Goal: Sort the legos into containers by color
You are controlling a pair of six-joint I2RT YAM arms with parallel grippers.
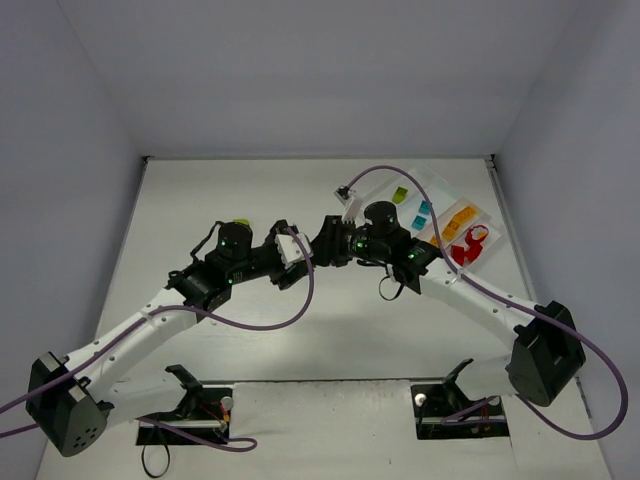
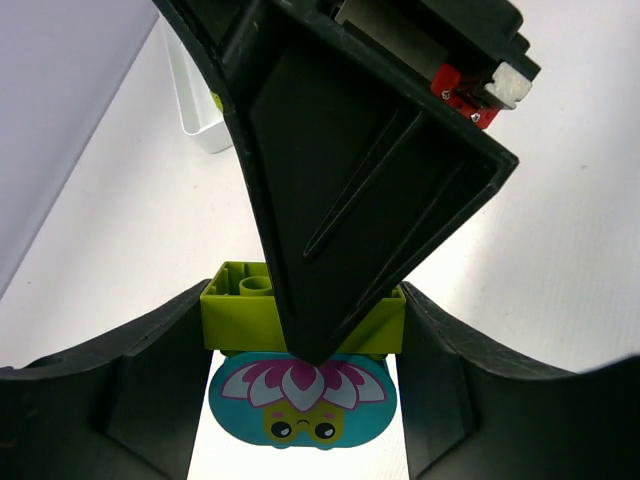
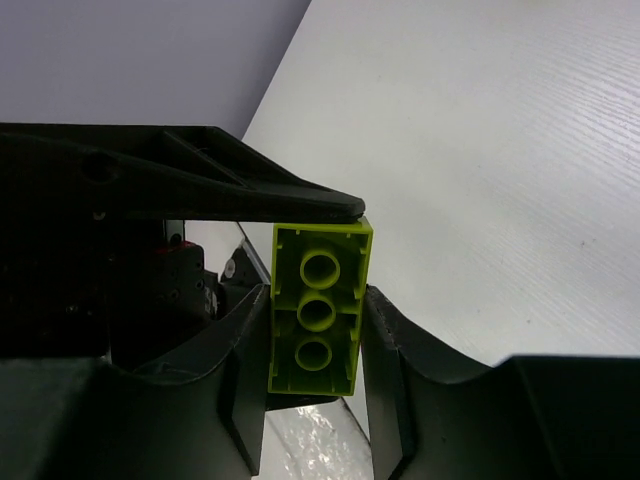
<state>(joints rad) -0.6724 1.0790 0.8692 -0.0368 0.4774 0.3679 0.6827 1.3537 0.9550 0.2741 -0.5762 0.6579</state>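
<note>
A lime green lego brick (image 2: 240, 312) with a teal flower-face piece (image 2: 300, 405) stuck under it is held above the table where the two arms meet. My left gripper (image 2: 305, 335) is shut on the brick's long ends. My right gripper (image 3: 315, 345) is shut across the same brick (image 3: 318, 310), pinching its long sides. In the top view the left gripper (image 1: 295, 250) and right gripper (image 1: 325, 242) touch nose to nose. The containers (image 1: 432, 180) lie at the back right, holding green (image 1: 400, 194), teal (image 1: 424, 210), orange (image 1: 458, 220) and red (image 1: 468, 246) legos.
Grey walls close in the table on three sides. Purple cables (image 1: 300, 300) loop from both arms. A small lime-yellow thing (image 1: 240, 224) peeks out behind the left arm. A white container corner (image 2: 200, 125) shows in the left wrist view.
</note>
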